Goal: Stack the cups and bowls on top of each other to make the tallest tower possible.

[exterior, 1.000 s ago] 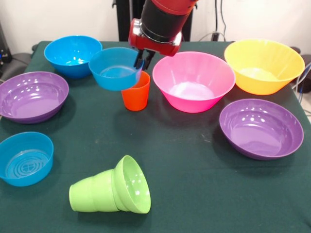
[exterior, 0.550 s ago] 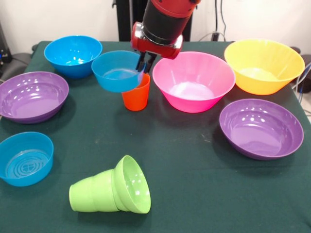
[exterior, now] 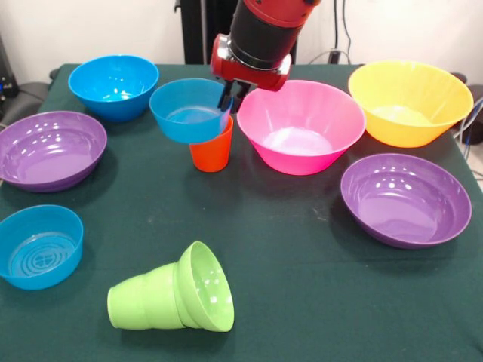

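A: Tool (exterior: 232,96) is pinched on the rim of a blue bowl (exterior: 190,113), which hangs tilted, low side away from the tool. No daylight between the fingers and the plastic.

B: And the base?

A: The orange cup (exterior: 213,147) stands upright on the bench (exterior: 302,256), directly under the tool, its mouth partly hidden behind the bowl. The bowl's bottom looks off-centre, out to the side opposite the pink bowl (exterior: 300,124). I can't tell whether bowl and cup touch.

B: So how to seat it well?

A: My judgement: bring the bowl's foot over the cup mouth, level it, lower slowly, and let go only once the weight sits. A narrow cup under a wider bowl tips easily, and a sideways drag would knock it.

B: What waits for later?

A: The pink bowl sits just beside the tool. A yellow bowl (exterior: 411,102) is beyond it, a purple bowl (exterior: 405,200) nearer us. On the held bowl's side are two more blue bowls (exterior: 113,85) (exterior: 39,246) and a second purple bowl (exterior: 50,149). A green cup (exterior: 143,304) lies on its side well apart, a small green bowl (exterior: 204,286) jammed over its end.
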Controlling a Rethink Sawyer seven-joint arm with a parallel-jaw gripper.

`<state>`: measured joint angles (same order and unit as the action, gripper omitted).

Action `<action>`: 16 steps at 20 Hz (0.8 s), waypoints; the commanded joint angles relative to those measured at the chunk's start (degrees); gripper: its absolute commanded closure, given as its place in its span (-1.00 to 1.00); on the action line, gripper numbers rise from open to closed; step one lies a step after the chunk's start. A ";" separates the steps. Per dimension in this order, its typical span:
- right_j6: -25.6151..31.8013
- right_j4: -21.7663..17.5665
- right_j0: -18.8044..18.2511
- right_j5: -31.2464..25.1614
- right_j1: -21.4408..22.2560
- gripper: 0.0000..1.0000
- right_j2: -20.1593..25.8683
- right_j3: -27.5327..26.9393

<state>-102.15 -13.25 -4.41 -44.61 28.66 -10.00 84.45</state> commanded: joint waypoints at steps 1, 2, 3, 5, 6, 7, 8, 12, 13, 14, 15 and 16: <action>-10.80 2.39 1.80 3.12 -0.85 1.00 3.12 3.73; -10.78 2.53 1.91 3.17 -0.84 1.00 3.09 3.77; -10.81 2.78 1.94 3.20 -0.82 1.00 3.08 3.99; -10.79 3.04 2.11 3.44 -0.89 1.00 2.92 4.09; -10.71 3.09 2.14 3.41 -1.02 1.00 2.81 3.89; -10.73 3.21 2.19 3.54 -0.99 1.00 2.70 4.06; -10.71 3.32 2.20 3.69 -1.05 1.00 2.63 4.13; -10.85 3.74 2.16 4.89 -1.12 1.00 2.38 5.08; -10.87 3.85 2.06 5.29 -1.14 1.00 2.41 5.42; -10.93 3.85 2.05 5.75 -1.11 1.00 2.41 5.84; -10.94 3.86 1.99 5.99 -1.18 1.00 2.35 6.01; -10.96 3.83 2.01 6.33 -1.24 1.00 2.31 6.03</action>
<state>-102.25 -10.84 -3.09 -44.21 28.68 -10.36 87.14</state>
